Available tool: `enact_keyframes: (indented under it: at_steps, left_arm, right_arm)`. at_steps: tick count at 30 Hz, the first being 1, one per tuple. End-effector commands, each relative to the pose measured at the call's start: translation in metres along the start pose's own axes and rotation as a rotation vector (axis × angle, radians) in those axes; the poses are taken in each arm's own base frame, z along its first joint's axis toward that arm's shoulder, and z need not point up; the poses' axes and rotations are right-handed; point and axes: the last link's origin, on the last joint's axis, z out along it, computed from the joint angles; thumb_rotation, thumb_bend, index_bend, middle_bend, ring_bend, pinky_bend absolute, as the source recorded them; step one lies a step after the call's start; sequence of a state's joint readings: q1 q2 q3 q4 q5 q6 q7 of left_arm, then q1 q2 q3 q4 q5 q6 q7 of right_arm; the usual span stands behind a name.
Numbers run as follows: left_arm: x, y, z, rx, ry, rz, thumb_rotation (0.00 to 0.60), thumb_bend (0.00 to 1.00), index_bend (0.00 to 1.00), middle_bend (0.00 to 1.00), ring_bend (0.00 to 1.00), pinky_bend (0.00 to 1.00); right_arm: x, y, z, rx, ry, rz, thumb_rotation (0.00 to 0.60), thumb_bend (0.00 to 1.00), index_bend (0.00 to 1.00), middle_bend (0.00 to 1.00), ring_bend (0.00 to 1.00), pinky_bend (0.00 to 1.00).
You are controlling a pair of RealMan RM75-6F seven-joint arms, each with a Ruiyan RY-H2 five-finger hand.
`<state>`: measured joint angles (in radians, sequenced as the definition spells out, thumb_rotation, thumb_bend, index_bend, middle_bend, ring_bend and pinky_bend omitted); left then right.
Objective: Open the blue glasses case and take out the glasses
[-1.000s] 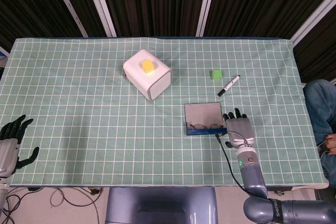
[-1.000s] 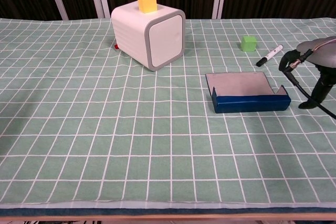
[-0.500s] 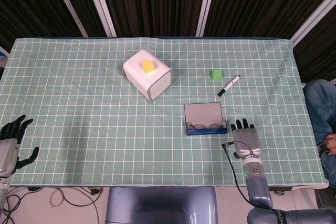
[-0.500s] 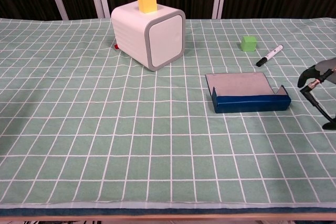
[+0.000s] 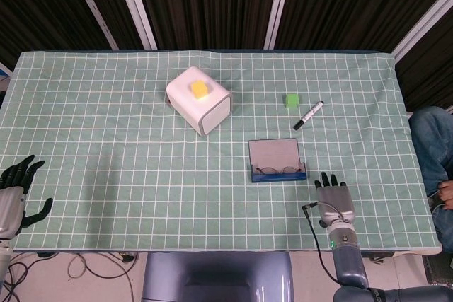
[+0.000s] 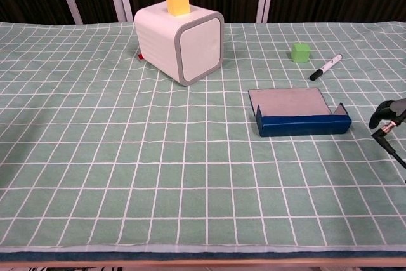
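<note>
The blue glasses case (image 5: pixel 277 161) lies open on the green checked cloth, its grey-lined lid flat toward the back; in the chest view only the case's blue front wall (image 6: pixel 303 124) and lid show. The glasses (image 5: pixel 277 170) rest inside the case, seen in the head view alone. My right hand (image 5: pixel 334 199) hovers near the table's front edge, to the right of and nearer than the case, fingers spread and holding nothing; the chest view catches just its edge (image 6: pixel 388 113). My left hand (image 5: pixel 14 192) hangs open over the table's front left corner.
A white box (image 5: pixel 199 100) with a yellow cube (image 5: pixel 199 89) on top stands at the back centre. A green cube (image 5: pixel 290 100) and a black-and-white marker (image 5: pixel 308 114) lie behind the case.
My right hand has drawn back from beside the case toward the table's front edge, empty. The case stays open with the glasses inside. The left hand has not moved.
</note>
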<state>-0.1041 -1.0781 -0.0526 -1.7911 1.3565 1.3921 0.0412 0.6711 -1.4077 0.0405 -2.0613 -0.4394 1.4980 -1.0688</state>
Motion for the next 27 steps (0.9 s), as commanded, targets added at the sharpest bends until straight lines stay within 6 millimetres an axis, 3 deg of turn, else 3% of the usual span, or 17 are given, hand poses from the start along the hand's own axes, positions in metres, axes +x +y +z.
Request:
enact_keyframes:
  at_steps: [1,27]
  left_arm:
    - [0.000,0.000,0.000,0.001,-0.001,0.000,0.600,0.36,0.11,0.00,0.00,0.00]
    - [0.000,0.000,0.001,0.010,0.001,-0.001,0.600,0.36,0.12,0.00,0.00,0.00]
  right_arm:
    - [-0.003,-0.002,0.003,-0.005,0.001,-0.001,0.600,0.25,0.14,0.01,0.06,0.22]
    - [-0.003,-0.025,0.010,0.044,-0.044,0.111,0.600,0.32,0.13,0.00,0.03,0.22]
